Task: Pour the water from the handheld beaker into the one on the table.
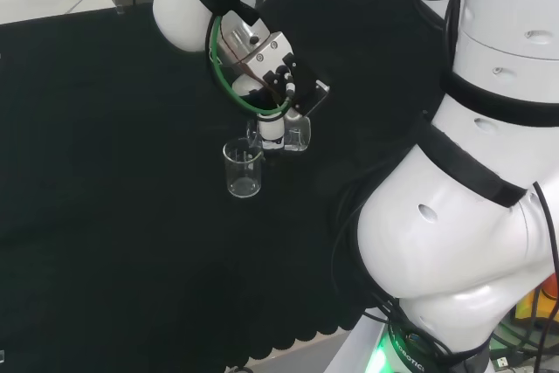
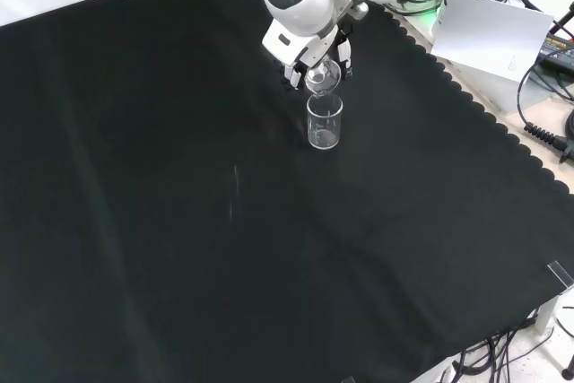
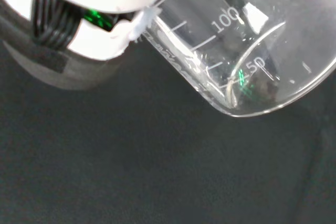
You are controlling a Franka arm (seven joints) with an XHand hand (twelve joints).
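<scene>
held beaker [image 3: 247,51]: rim cut off at the wrist view's edge
water: can't tell, glass too clear
hand [image 1: 271,85]: fingers mostly hidden

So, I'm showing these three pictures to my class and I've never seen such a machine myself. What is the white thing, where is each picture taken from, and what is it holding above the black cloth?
The big white shapes are one robot arm, ending in a black and white hand. One picture looks over the arm from behind its base, one looks down on the bench from the front, and one comes from a camera at the wrist. On the black cloth stands a clear glass beaker, upright. The hand holds a second clear beaker, tilted, just above and beside the standing one, as if pouring. The wrist view shows it close up, with its measuring marks. I cannot make out water in either beaker.
</scene>
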